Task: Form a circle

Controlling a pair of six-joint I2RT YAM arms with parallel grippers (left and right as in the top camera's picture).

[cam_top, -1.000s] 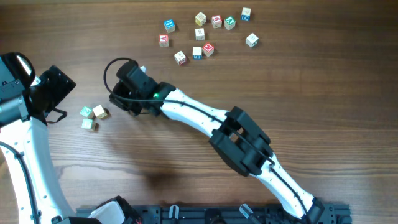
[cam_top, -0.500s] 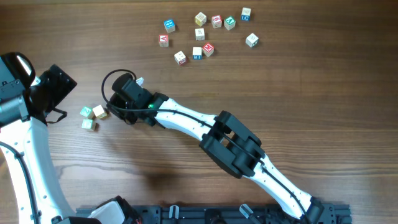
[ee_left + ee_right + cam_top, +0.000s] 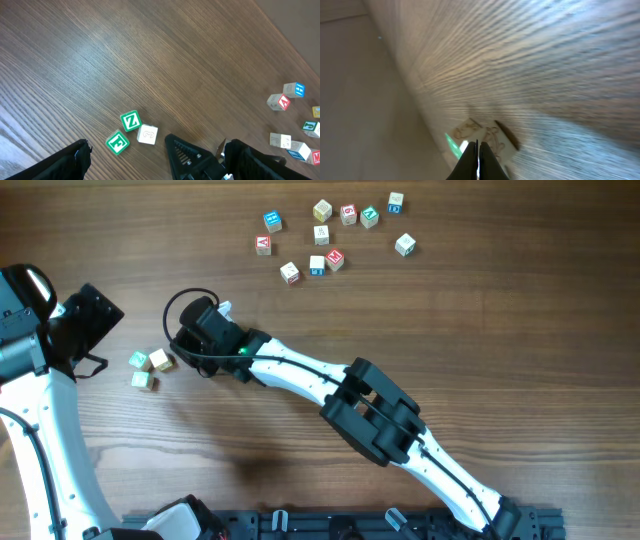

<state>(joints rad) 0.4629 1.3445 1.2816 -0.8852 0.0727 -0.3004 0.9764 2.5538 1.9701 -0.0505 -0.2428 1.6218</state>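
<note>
Right pincer (image 3: 477,159) clenched on nothing, tips hidden from overhead, sits just beside the three-cube cluster (image 3: 148,367), at its 3 o'clock. Left pincer (image 3: 157,150) gapes released, its fingers (image 3: 70,161) cut off at the frame's bottom edge.

A scatter of letter cubes (image 3: 321,234) lies on the wooden table (image 3: 500,320) toward twelve o'clock, with a blue-faced cube (image 3: 272,221) on its ten o'clock side.
</note>
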